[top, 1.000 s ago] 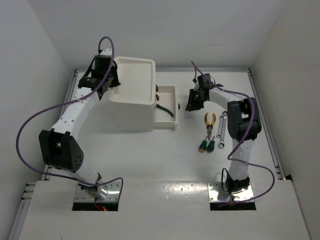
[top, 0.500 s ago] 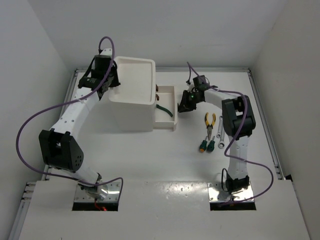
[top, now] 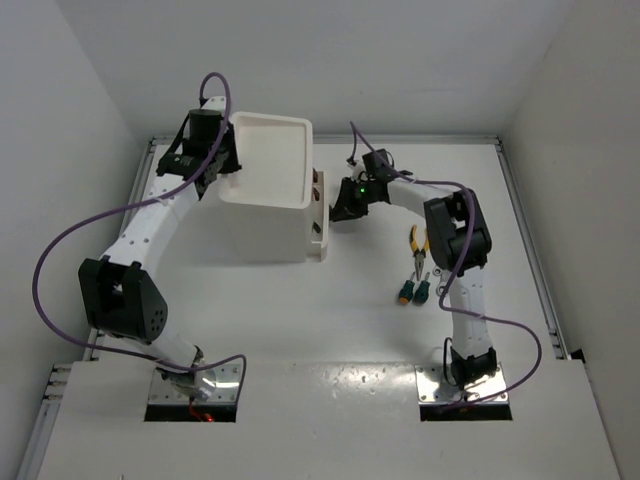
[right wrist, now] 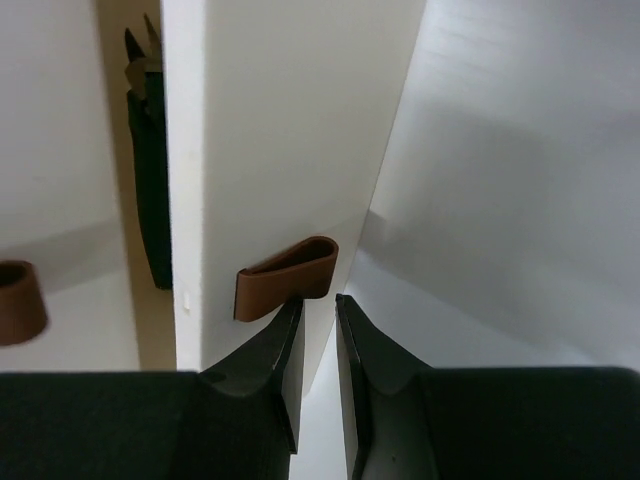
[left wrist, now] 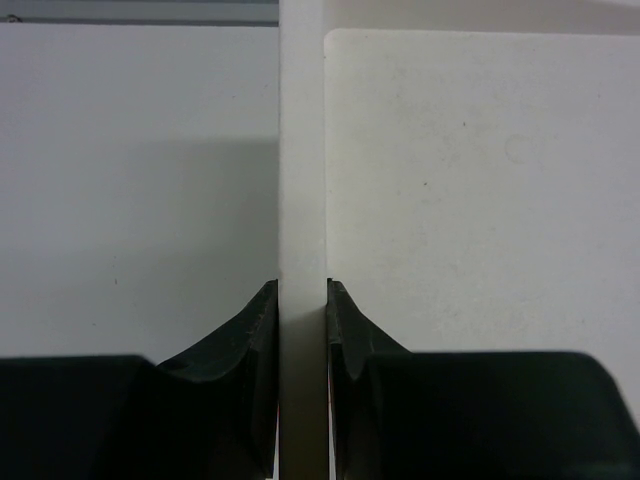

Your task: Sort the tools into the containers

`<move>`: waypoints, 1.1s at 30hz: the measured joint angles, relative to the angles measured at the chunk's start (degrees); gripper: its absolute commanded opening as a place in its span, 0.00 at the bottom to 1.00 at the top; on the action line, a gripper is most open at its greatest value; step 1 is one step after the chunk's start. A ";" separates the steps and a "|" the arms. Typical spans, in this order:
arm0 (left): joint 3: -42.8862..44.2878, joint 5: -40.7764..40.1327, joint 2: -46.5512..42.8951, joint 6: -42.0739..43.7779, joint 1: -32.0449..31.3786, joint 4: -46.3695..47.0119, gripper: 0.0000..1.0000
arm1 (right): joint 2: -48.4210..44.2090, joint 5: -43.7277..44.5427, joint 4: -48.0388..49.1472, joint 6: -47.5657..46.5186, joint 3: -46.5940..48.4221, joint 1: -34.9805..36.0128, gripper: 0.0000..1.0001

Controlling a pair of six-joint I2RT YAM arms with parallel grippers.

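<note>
The white drawer unit (top: 262,225) stands at the back left, with a rimmed tray top (top: 268,160). My left gripper (top: 214,170) is shut on the tray's left rim (left wrist: 302,200). My right gripper (top: 340,208) is shut and empty, its fingertips (right wrist: 290,310) against the drawer front (right wrist: 270,150) just under a brown knob (right wrist: 287,275). The drawer is almost closed, and a dark green tool (right wrist: 150,200) shows in the gap. Yellow pliers (top: 419,240) and two green screwdrivers (top: 404,293) lie on the table to the right. The wrenches are mostly hidden behind my right arm.
A second brown knob (right wrist: 18,300) shows at the left of the right wrist view. White walls close the table at the back and both sides. The right arm's upper link (top: 455,235) stands over the tools.
My right gripper has moved left against the drawer front, and the drawer has slid from wide open to almost closed. The left gripper has kept its hold on the rim.
</note>
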 measured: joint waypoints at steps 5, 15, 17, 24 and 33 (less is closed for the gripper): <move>0.00 0.46 0.13 0.42 0.00 0.37 0.00 | 1.46 -0.90 1.36 0.26 2.03 2.01 0.19; -0.02 0.70 0.24 0.61 0.00 0.68 0.00 | 3.17 -5.25 5.84 4.09 2.14 3.43 0.32; -0.02 0.70 0.24 0.61 0.00 0.70 0.00 | 3.19 -7.06 7.74 5.35 1.53 2.64 0.35; -0.02 0.83 0.24 0.72 0.00 0.76 0.00 | 2.01 -13.90 16.28 6.60 -3.43 -0.68 0.48; 0.00 2.32 0.61 2.12 0.04 1.38 0.00 | 1.16 -29.75 18.95 -4.96 -2.93 -9.38 0.48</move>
